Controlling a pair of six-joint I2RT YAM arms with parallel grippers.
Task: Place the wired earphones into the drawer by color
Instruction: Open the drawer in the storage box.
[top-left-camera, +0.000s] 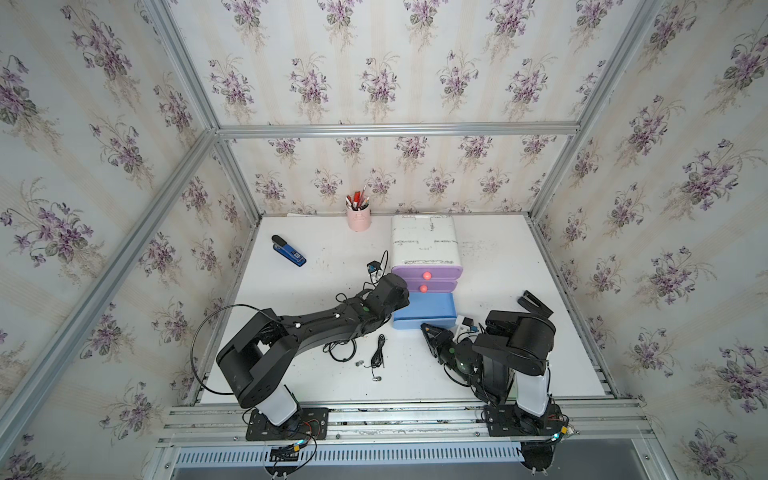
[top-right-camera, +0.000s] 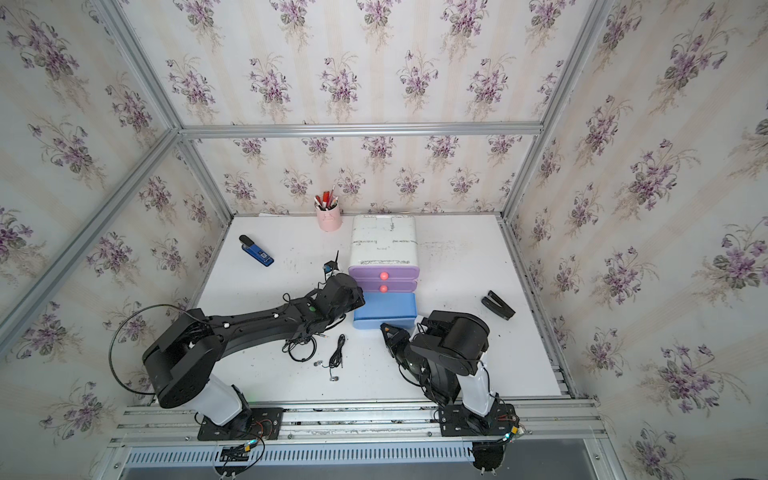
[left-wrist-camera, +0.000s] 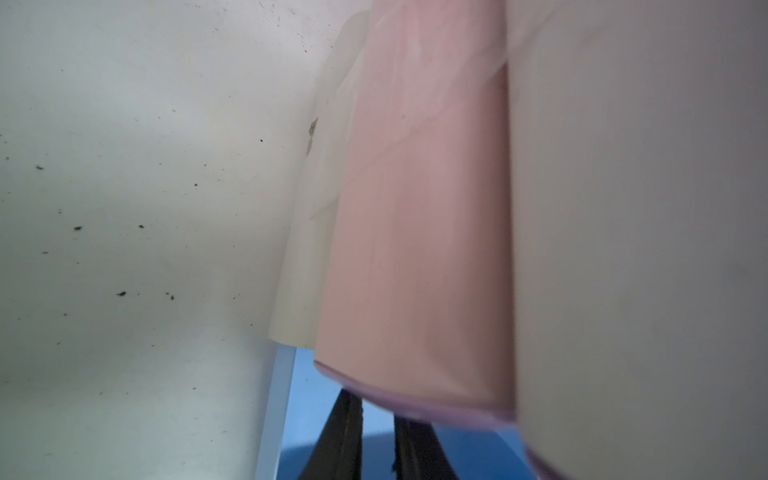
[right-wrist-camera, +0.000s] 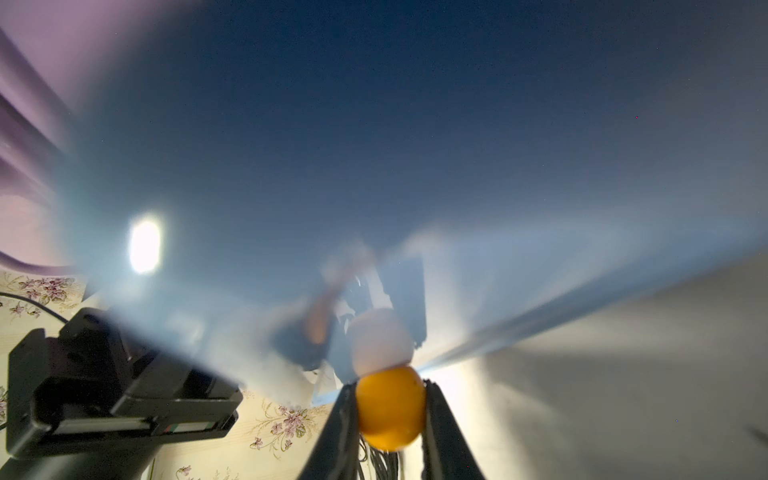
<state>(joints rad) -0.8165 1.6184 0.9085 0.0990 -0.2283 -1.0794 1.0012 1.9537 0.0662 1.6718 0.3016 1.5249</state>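
You hold the light blue plastic drawer open.
Right gripper pinches its round orange knob; left gripper, slightly apart, hangs over it. Next, grab the black wired earphones near it.

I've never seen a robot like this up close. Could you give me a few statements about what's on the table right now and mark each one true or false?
1. The light blue drawer is pulled out. True.
2. The right gripper is closed on the orange knob. True.
3. The pen cup is blue. False: it is pink.
4. Every earphone is already put away. False: black earphones lie on the table in front of the drawers.
5. Both purple drawers are open. False: they look shut.
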